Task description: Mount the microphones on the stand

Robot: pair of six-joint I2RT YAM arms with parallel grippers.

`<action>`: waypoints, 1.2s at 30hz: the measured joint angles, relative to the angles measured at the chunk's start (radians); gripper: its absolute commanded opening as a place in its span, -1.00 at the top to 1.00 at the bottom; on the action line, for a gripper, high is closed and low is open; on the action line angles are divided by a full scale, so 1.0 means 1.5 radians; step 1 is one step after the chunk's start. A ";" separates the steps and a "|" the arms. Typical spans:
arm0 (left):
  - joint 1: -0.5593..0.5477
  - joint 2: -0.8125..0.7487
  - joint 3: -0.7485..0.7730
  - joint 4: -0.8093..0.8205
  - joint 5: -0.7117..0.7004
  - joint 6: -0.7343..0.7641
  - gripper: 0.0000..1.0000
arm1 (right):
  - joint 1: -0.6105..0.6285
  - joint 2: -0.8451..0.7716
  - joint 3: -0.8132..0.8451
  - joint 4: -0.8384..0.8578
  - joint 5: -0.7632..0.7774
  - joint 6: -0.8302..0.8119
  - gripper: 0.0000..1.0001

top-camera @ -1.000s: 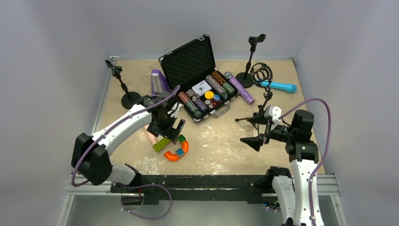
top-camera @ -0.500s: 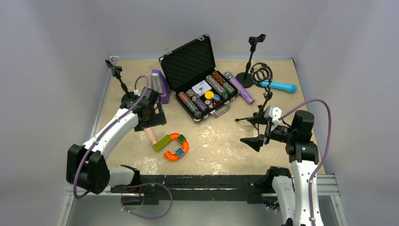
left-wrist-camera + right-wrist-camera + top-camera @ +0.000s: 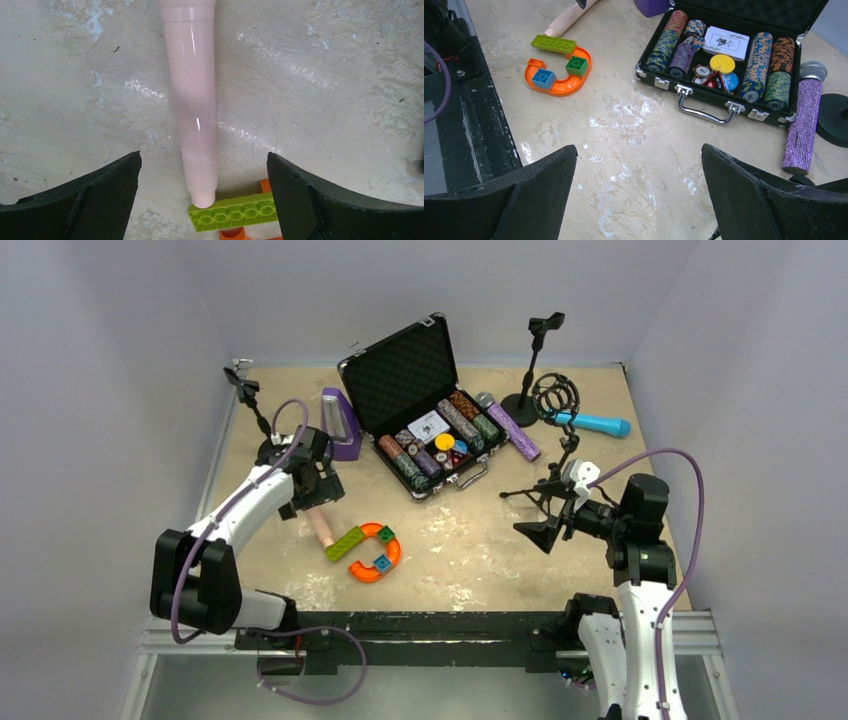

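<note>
Three microphones flat on the counter, none on a stand. Near the left side, the pale pink microphone, lying lengthwise between the fingers of the left tool, narrow end against a lime brick. Fingers of that tool spread wide, a gap on either side of the pink barrel, no contact. Just right of the open chip case, the glittery purple microphone, beside the round base of the back stand; further right, the cyan microphone, beside the ringed tripod stand. Over bare counter near that tripod, the right tool, likewise spread apart and holding nothing. At far left, a third stand, base partly hidden by the left arm.
</note>
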State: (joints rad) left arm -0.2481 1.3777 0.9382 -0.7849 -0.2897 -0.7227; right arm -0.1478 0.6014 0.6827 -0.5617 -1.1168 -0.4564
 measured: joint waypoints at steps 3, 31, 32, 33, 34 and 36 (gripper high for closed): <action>0.009 0.020 0.000 0.017 0.007 0.006 -0.93 | 0.000 0.001 -0.001 0.002 0.002 0.003 -0.98; 0.021 0.105 -0.048 0.068 0.059 -0.059 0.25 | 0.000 -0.006 -0.001 -0.002 0.003 0.004 -0.95; 0.021 0.105 -0.048 0.067 0.059 -0.060 0.37 | 0.000 -0.007 0.000 -0.003 0.002 0.004 -0.95; 0.021 0.105 -0.048 0.066 0.059 -0.060 0.51 | 0.000 -0.009 0.000 -0.004 0.001 0.004 -0.95; 0.021 0.104 -0.048 0.066 0.059 -0.059 0.64 | 0.000 -0.010 0.000 -0.005 0.000 0.002 -0.95; 0.021 0.102 -0.049 0.066 0.059 -0.059 0.85 | 0.000 -0.010 0.000 -0.007 -0.001 0.002 -0.95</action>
State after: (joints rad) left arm -0.2161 1.5311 0.8650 -0.6865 -0.2012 -0.8116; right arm -0.1478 0.5858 0.6823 -0.5720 -1.1175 -0.4541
